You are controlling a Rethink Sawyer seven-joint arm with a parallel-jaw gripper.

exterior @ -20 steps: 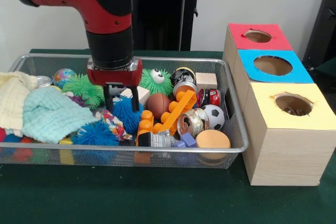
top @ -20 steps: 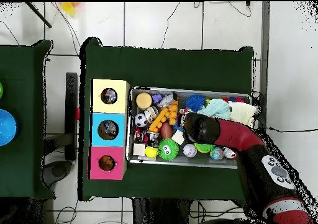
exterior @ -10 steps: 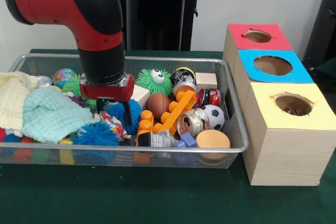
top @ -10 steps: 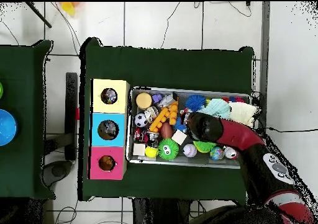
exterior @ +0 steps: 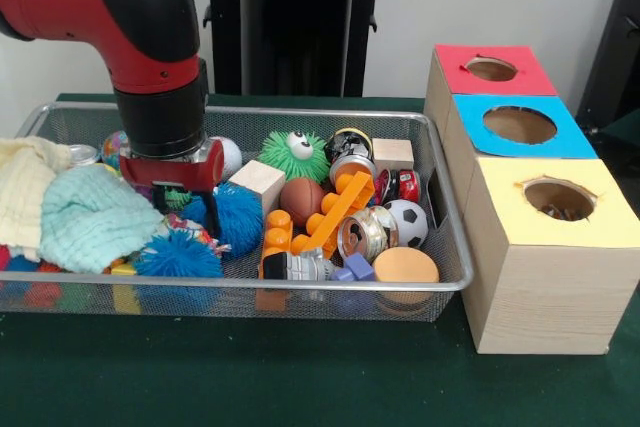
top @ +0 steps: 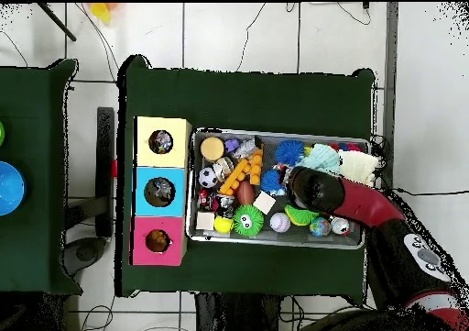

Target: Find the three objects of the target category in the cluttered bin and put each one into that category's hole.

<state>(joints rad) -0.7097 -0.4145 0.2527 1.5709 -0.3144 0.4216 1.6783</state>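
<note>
From the front, the gripper (exterior: 184, 205) was sunk among the toys at the left-middle of the wire bin (exterior: 455, 247), its open fingers astride a colourful wrapper by a blue spiky ball (exterior: 232, 215), with nothing held yet. Beside it lay the mint cloth (exterior: 92, 215) and a second blue spiky ball (exterior: 180, 255). The step in hand looked like the search, or the start of a pick, with the colourful wrapper as the likely target (the task names no category, so this was a guess). The red hole (exterior: 491, 69), blue hole (exterior: 519, 124) and yellow hole (exterior: 558, 199) stood beyond the bin's other end.

From overhead, the arm (top: 366, 208) covered the gripper entirely. The eyed green spiky ball (top: 247, 220) lay in the open, apart from the arm. The next move would call for a firm hold, a lift clear of the clutter, then a carry along the bin's length to the boxes.
</note>
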